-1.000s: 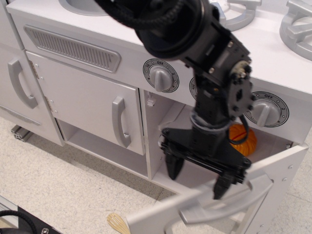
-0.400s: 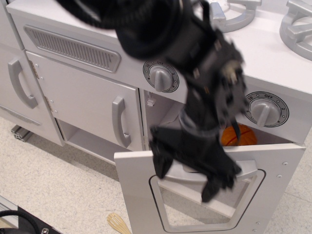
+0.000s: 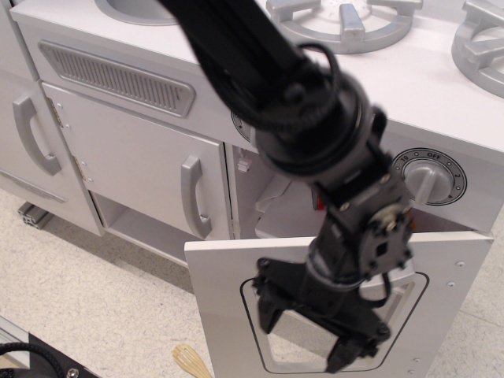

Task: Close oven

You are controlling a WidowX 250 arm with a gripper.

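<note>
Oven door (image 3: 228,299) partly raised, gripper (image 3: 307,335) in front of its window.
Fingers (image 3: 268,309) spread apart, pointing downward over the clear pane; door tilted outward, gap remaining along its top edge beneath the control knob (image 3: 425,179).

A speckled pale floor (image 3: 94,315) fills the 7 o'clock corner. White toy-kitchen cabinetry runs from 9 to 3 o'clock, with a cupboard door (image 3: 138,161) at 9 and silver burners (image 3: 342,20) at 12. At 6 lies what may be a wooden utensil (image 3: 191,362).
</note>
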